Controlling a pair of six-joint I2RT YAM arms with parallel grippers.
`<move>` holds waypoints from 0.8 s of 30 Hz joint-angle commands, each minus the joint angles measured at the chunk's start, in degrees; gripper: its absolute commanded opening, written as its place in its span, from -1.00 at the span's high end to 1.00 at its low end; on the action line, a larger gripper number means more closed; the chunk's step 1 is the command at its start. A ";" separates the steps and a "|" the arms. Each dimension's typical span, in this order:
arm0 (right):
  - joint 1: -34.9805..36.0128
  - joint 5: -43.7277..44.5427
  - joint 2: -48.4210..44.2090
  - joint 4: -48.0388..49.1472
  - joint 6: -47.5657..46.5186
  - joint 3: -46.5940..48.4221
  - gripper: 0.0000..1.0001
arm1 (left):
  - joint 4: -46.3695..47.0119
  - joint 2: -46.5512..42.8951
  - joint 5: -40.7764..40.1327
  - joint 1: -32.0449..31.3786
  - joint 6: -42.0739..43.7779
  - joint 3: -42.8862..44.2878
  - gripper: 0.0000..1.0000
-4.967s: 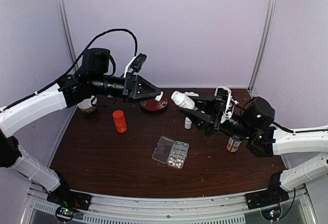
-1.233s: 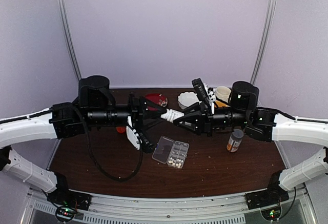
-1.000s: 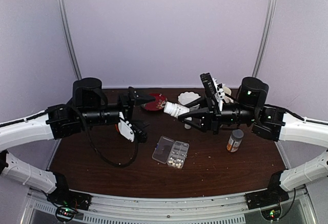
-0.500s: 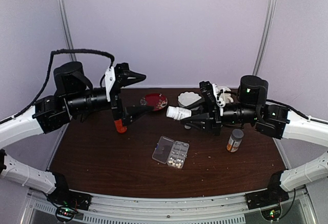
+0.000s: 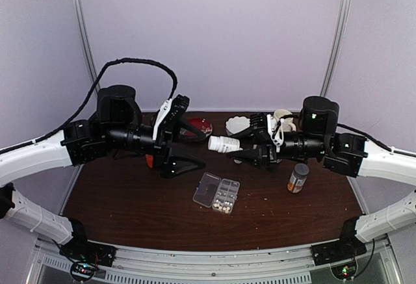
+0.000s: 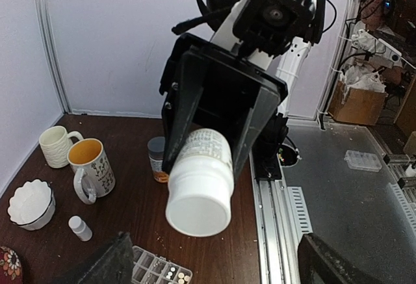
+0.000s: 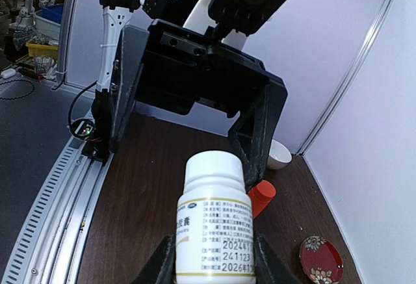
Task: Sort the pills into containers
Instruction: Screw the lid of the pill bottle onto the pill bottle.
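Top external, dark table (image 5: pixel 130 209), pill box (image 5: pixel 217 193), lilac walls (image 5: pixel 214 37)

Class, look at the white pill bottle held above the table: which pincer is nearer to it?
Right. The right pincer is shut around the white pill bottle; the left pincer stands open, facing it with a gap between.

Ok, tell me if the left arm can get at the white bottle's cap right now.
Probably yes: the open left gripper faces the cap of the white pill bottle, held sideways in the air by the right gripper, with nothing between them.
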 commanded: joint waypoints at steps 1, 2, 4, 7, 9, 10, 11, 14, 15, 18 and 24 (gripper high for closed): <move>1.35 2.86 0.91 -0.34 -2.60 2.73 1.00 | -0.27 1.01 1.16 0.08 -0.91 2.46 -0.80; 1.55 3.01 1.13 -0.45 -2.81 2.94 1.00 | -0.22 1.10 1.39 0.07 -0.94 2.56 -0.73; 1.80 3.57 1.75 -0.56 -2.99 3.35 1.00 | -0.29 1.41 1.54 0.09 -0.91 2.87 -0.62; 1.99 3.74 2.42 -0.56 -3.28 3.84 1.00 | -0.80 1.80 2.24 0.07 -0.38 3.27 -0.53; 2.12 3.88 2.72 -0.57 -3.26 4.07 1.00 | -0.87 1.80 2.04 0.09 -0.38 3.29 -0.54; 2.19 4.00 2.87 -0.61 -3.26 4.18 1.00 | -0.86 1.73 2.04 0.15 -0.34 3.29 -0.54; 2.21 4.10 2.96 -0.72 -3.31 4.25 1.00 | -0.68 1.62 1.99 0.12 -0.34 3.23 -0.54; 2.23 4.41 3.15 -0.89 -3.36 4.21 1.00 | -0.22 1.22 1.49 0.11 -0.30 2.91 -0.54; 2.23 4.57 3.19 -0.91 -3.35 4.21 1.00 | 0.25 0.96 1.25 0.08 -0.25 2.63 -0.53; 2.30 5.15 3.41 -1.13 -3.35 4.37 1.00 | 1.49 0.21 0.35 0.10 -0.48 1.73 -0.35; 2.47 5.41 3.74 -1.22 -3.35 4.88 1.00 | 0.33 0.74 -0.52 0.07 -0.69 2.66 -0.12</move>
